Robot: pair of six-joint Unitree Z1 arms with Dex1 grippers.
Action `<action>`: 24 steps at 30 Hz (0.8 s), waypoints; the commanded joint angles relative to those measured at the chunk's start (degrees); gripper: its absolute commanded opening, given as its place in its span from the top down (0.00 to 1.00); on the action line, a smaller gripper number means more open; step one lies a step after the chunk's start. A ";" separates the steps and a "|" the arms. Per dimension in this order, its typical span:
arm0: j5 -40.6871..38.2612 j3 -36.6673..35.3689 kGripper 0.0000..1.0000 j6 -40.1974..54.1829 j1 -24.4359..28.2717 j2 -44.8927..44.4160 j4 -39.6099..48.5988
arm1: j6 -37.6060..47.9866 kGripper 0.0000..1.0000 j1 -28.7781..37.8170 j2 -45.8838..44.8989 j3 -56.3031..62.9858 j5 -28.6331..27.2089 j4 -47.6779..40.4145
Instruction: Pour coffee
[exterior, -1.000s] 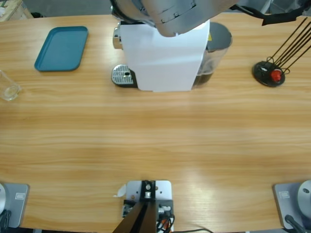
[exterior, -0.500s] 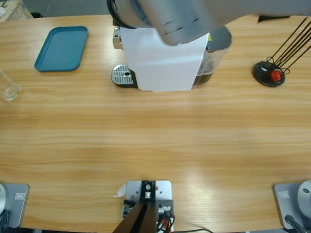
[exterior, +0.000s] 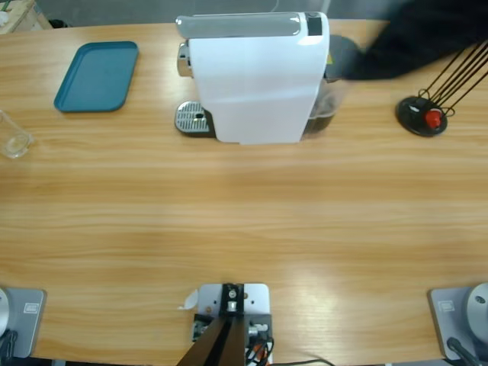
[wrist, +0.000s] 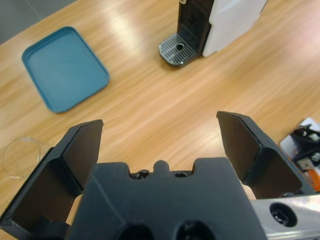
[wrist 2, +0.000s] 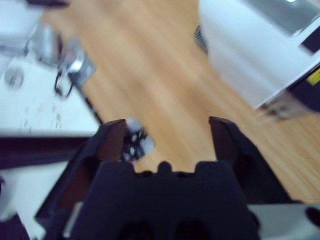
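Since a second ago the big silver arm that covered the top of the coffee machine [exterior: 255,80] has swung away, leaving only a dark blurred shape [exterior: 427,38] at the upper right corner of the high view, and the machine's white body and silver lid now show whole. From above, the machine stands at the far middle of the wooden table [exterior: 244,213], its drip grate [exterior: 192,118] on its left side and a dark water tank [exterior: 332,91] on its right. A teal tray [exterior: 97,75] lies well apart to the left, a clear glass [exterior: 11,137] sits at the left edge, and a black wire rack with a red knob [exterior: 422,114] stands to the right. No coffee can be made out in the glass or at the grate. Along the left gripper [wrist: 160,145], the jaws are spread wide with nothing between them, above bare table; the tray [wrist: 64,67], the glass rim [wrist: 22,157] and the machine's grate [wrist: 177,49] lie beyond. Along the right gripper [wrist 2: 167,137], the jaws also stand apart and empty, over the table beside the blurred white machine [wrist 2: 255,55].
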 commanded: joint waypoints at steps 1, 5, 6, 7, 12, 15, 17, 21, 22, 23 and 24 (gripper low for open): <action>9.54 -5.40 0.00 -3.35 7.91 2.46 10.72 | -3.22 0.00 -1.62 -5.40 10.41 -1.49 -3.96; 14.82 -8.02 0.00 -3.75 16.91 7.59 14.92 | -3.22 0.00 -1.62 -4.92 12.54 -1.53 -6.07; 14.94 -7.79 0.00 -4.88 17.90 8.89 14.17 | -3.22 0.00 -1.62 -4.87 13.07 -1.51 -6.51; 15.43 -7.41 0.00 -5.35 18.85 9.93 12.74 | -3.22 0.00 -1.62 -4.85 13.51 -1.53 -6.90; 16.73 1.05 0.00 -3.79 21.73 14.17 -2.34 | -3.31 0.00 -2.35 -3.41 14.88 -1.88 -8.88; 16.93 4.21 0.00 -3.89 27.13 17.26 -7.33 | -3.55 0.00 -3.73 -1.44 15.07 -1.67 -9.76; 17.03 4.53 0.00 -3.43 28.96 18.51 -10.32 | -4.06 0.00 -4.71 0.05 15.14 -1.42 -10.50; 23.02 4.49 0.00 0.45 29.41 21.66 -14.71 | -4.56 0.00 -6.48 2.92 15.56 -0.38 -12.40; 23.08 4.60 0.01 0.96 29.41 22.76 -15.59 | -4.54 0.00 -6.54 3.50 15.93 -0.30 -13.23; 23.08 4.62 0.01 1.42 29.41 24.01 -16.31 | -4.59 0.00 -6.54 4.20 16.04 -0.30 -13.75; 23.13 4.62 0.01 1.35 29.66 25.28 -16.95 | -4.59 0.00 -6.57 4.87 16.04 -0.30 -14.21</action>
